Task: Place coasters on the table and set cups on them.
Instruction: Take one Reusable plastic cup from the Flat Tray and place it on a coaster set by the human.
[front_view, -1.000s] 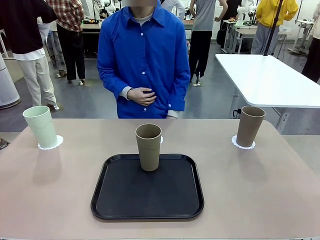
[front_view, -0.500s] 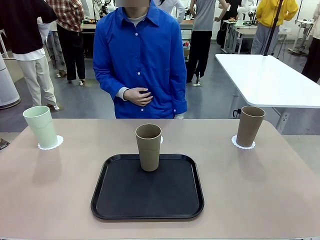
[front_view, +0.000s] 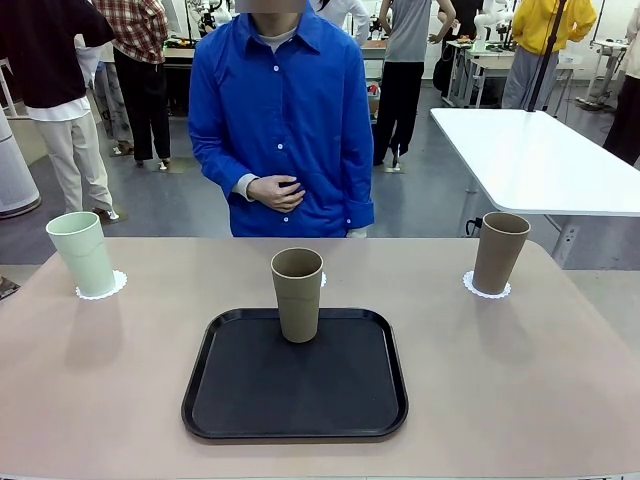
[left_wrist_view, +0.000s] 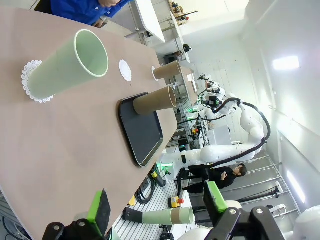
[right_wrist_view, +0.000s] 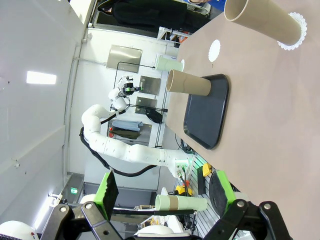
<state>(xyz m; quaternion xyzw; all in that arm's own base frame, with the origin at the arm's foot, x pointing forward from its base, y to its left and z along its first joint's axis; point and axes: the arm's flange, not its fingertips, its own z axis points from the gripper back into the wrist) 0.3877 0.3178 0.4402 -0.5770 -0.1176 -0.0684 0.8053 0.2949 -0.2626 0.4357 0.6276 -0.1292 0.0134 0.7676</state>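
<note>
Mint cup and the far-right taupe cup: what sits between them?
The black tray with the third cup standing on it, and beyond it a bare coaster; front and left wrist views show both.

Ahead of the left gripper (left_wrist_view: 157, 204) the nearest cup (left_wrist_view: 65, 65) stands on its coaster (left_wrist_view: 31, 82). Beyond lies the tray (left_wrist_view: 142, 132) carrying the middle cup (left_wrist_view: 155, 100), a bare coaster (left_wrist_view: 125, 70) beside the tray. Nearest the right gripper (right_wrist_view: 164, 187), the third cup (right_wrist_view: 260, 20) sits on another coaster (right_wrist_view: 296, 30).
</note>
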